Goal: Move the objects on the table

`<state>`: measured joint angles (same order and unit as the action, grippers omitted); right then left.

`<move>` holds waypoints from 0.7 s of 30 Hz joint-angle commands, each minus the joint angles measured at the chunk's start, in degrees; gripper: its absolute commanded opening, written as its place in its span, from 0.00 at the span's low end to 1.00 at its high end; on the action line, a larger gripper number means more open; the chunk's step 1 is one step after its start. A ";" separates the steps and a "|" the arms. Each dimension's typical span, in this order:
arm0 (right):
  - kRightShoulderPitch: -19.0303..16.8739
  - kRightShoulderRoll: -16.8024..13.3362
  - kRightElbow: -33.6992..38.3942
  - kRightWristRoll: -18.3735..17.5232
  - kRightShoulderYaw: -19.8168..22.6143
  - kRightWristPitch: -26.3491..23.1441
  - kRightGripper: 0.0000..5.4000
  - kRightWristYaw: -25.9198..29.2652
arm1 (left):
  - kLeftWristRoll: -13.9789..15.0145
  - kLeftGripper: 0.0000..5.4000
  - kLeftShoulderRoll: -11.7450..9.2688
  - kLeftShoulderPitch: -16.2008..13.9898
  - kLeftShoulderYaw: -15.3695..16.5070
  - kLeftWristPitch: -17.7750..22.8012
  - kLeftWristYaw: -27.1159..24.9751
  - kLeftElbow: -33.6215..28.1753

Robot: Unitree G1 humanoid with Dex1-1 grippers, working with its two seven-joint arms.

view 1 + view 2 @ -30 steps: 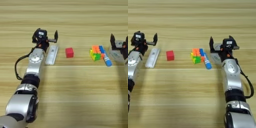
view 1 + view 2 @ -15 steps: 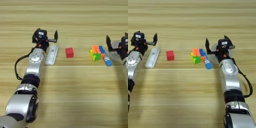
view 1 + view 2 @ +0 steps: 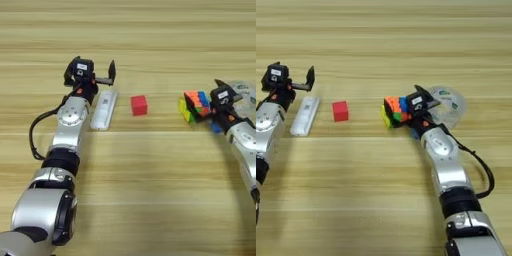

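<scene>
Our right gripper (image 3: 406, 111) has swung left onto the multicoloured plastic puzzle cube (image 3: 394, 111) at frame centre, fingers still open, so we judge 1 grasp upcoming; left gripper (image 3: 90, 75) idles spread apart, upper left.

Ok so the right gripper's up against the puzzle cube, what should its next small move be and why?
Probably lower the open right gripper around the multicoloured puzzle cube first, then close it and lift a little. The cube still sits on the table, so a firm hold seems wise before moving it. The blue marker lies just under the wrist, so going straight up avoids it.
</scene>
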<state>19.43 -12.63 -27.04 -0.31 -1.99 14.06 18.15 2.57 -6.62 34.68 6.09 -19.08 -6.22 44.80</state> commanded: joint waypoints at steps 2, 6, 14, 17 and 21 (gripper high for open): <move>-0.18 0.21 -1.44 0.44 -0.60 -2.02 0.99 0.63 | -0.26 1.00 -0.26 0.79 -0.04 -0.25 0.38 0.17; -0.24 0.63 -1.59 0.17 -0.84 -2.40 0.99 1.08 | -0.29 1.00 -0.24 0.80 -0.09 -0.22 0.37 0.22; 0.45 0.95 -3.48 0.14 -0.49 -3.59 0.99 0.98 | -0.36 1.00 -0.21 0.74 -0.15 -0.20 0.41 0.12; 0.88 1.12 -4.76 0.14 -0.48 -4.07 0.99 1.09 | -0.37 1.00 -0.21 0.74 -0.16 -0.21 0.43 0.16; 1.32 1.22 -6.13 0.47 -0.43 -4.05 0.99 0.72 | -0.42 1.00 -0.18 0.71 -0.20 -0.28 0.52 0.16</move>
<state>19.52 -11.33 -32.33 -0.09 -2.64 10.67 19.10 2.55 -6.61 34.68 6.03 -19.07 -6.14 44.79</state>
